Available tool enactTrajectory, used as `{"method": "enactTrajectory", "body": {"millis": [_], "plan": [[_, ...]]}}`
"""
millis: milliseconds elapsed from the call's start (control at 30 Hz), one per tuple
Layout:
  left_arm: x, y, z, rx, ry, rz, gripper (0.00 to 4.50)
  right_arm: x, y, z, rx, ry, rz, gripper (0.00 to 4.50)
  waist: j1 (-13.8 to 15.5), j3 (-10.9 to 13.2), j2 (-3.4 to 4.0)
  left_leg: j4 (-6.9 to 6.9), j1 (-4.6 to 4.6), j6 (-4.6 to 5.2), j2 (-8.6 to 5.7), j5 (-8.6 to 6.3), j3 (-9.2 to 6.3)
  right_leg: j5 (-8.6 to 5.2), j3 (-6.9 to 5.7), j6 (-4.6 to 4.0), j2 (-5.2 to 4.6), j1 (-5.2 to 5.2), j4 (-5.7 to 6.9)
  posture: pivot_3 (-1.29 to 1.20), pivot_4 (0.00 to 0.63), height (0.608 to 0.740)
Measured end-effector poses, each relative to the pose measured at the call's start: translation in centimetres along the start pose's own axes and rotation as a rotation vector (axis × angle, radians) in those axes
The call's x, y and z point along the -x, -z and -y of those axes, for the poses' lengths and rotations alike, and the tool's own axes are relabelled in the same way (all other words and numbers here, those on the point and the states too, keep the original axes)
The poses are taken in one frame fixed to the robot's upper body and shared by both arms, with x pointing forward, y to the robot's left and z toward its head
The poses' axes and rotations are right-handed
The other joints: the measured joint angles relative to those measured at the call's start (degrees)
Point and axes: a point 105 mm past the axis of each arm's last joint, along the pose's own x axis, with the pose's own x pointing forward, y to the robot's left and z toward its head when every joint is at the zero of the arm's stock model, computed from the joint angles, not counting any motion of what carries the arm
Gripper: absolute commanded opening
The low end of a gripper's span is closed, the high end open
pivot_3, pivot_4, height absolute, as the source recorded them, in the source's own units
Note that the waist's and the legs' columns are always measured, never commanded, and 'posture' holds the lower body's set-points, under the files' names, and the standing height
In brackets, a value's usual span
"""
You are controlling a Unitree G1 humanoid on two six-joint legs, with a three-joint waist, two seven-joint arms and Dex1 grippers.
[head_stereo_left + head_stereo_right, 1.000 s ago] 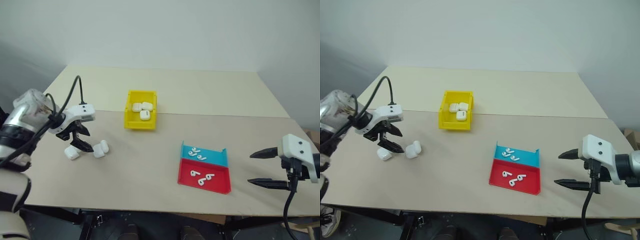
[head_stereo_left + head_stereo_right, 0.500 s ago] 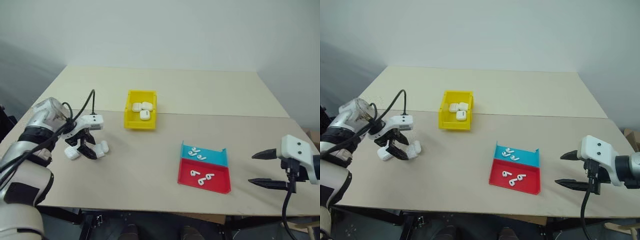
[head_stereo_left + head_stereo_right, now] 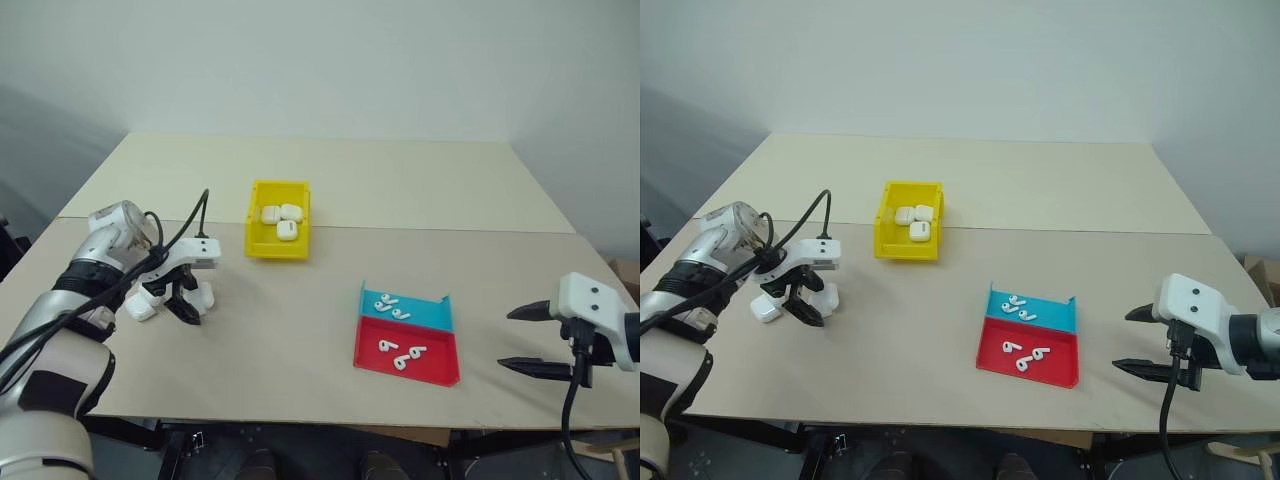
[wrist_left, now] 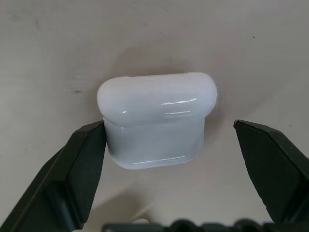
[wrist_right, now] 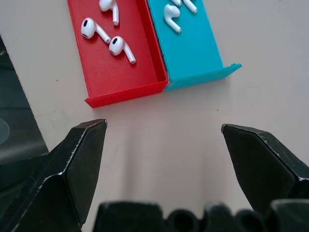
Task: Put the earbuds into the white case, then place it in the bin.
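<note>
On the counter (image 3: 320,300), toward its left side, a white case (image 4: 157,118) sits closed between the spread fingers of the left hand (image 3: 178,304). In the left wrist view one black finger (image 4: 79,166) touches the case's side while the other stands apart from it, so the hand is wide open around the case and has not gripped it. A second white case (image 3: 140,307) lies just beside, on the far-left side of that hand.

Farther back and to the right stands the yellow bin (image 3: 278,219), with three more white cases (image 3: 282,220) inside it. No writing or brand mark can be read on any of them.

Well to the right, a shallow blue tray (image 3: 412,311) and a shallow red tray (image 3: 410,355) sit touching, the blue one behind the red. Earbuds (image 5: 106,35) lie loose in both trays: three in the red, and a few in the blue.

The right hand (image 3: 528,339) hangs near the counter's right edge, well apart from the trays, its two fingers spread wide and holding nothing.
</note>
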Motion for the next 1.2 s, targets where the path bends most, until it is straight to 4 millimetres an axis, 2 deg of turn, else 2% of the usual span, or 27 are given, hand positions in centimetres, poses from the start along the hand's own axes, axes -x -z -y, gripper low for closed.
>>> {"method": "enactTrajectory", "body": {"millis": [600,700,800,833,1200], "plan": [[-0.5,0.2,0.2,-0.034,-0.088,-0.033,4.50,-0.4,-0.1,0.2,0.008,0.008,0.000,4.40,-0.1,0.0,0.01,0.00,0.21,0.00,0.00,0.00,-0.01,0.00,0.02,0.00,0.01,0.13,0.11,0.00,0.150,0.740],[-0.5,0.3,0.0,-0.037,-0.113,-0.033,3.88,-0.5,-0.1,0.2,0.008,0.005,-0.003,4.50,-0.2,0.0,0.01,0.00,0.22,0.00,0.00,0.00,-0.01,0.00,0.03,0.00,0.01,0.13,0.15,0.00,0.150,0.740],[-0.5,0.5,-0.2,-0.043,-0.141,-0.048,2.90,-0.5,-0.1,0.2,0.010,0.007,-0.004,4.50,-0.3,0.0,0.01,0.00,0.23,0.00,-0.01,0.00,0.00,0.00,0.03,0.00,0.01,0.13,0.17,0.00,0.150,0.740],[-0.5,0.5,-0.3,-0.044,-0.147,-0.049,2.78,-0.5,-0.1,0.2,0.010,0.007,-0.004,4.50,-0.3,0.0,0.01,0.00,0.24,0.00,-0.01,0.00,0.00,0.00,0.04,0.00,0.01,0.13,0.19,0.00,0.150,0.740],[0.1,1.1,0.2,-0.094,-0.167,-0.047,2.78,-0.5,-0.1,0.3,0.014,0.012,-0.009,4.50,-0.2,0.0,0.00,0.01,0.22,0.00,-0.01,0.00,0.01,-0.01,0.04,0.00,0.00,0.08,0.27,0.00,0.150,0.740]]}}
